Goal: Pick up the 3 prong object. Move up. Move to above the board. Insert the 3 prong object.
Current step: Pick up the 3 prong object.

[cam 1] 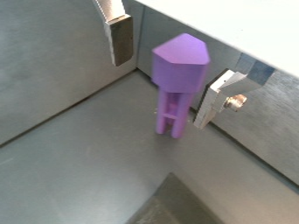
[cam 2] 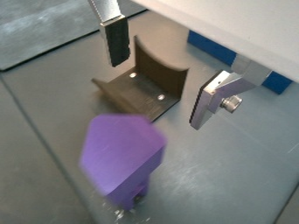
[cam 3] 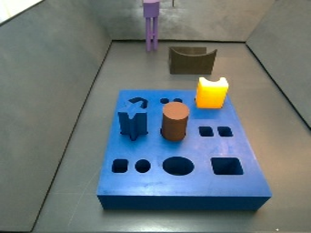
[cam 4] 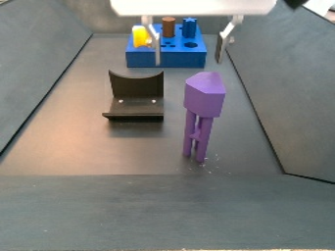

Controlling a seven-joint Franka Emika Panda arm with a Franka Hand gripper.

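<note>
The purple 3 prong object point(cam 4: 203, 113) stands upright on the grey floor, prongs down, near the far wall in a side view point(cam 3: 151, 27). My gripper point(cam 4: 190, 47) is open and empty, just above the object's top. In a wrist view the object point(cam 1: 177, 74) stands between the two fingers point(cam 1: 117, 39), not touched by either. In a wrist view point(cam 2: 122, 157) it looks close and blurred, below the gripper point(cam 2: 162, 72). The bright-blue board point(cam 3: 201, 150) lies at the other end of the floor, also seen in a side view point(cam 4: 137, 41).
The dark fixture point(cam 3: 191, 60) stands on the floor beside the purple object, also in view point(cam 4: 135, 98) point(cam 2: 146, 83). On the board stand a yellow block point(cam 3: 213, 92), a brown cylinder point(cam 3: 174, 122) and a dark blue notched block point(cam 3: 134, 118). Grey walls enclose the floor.
</note>
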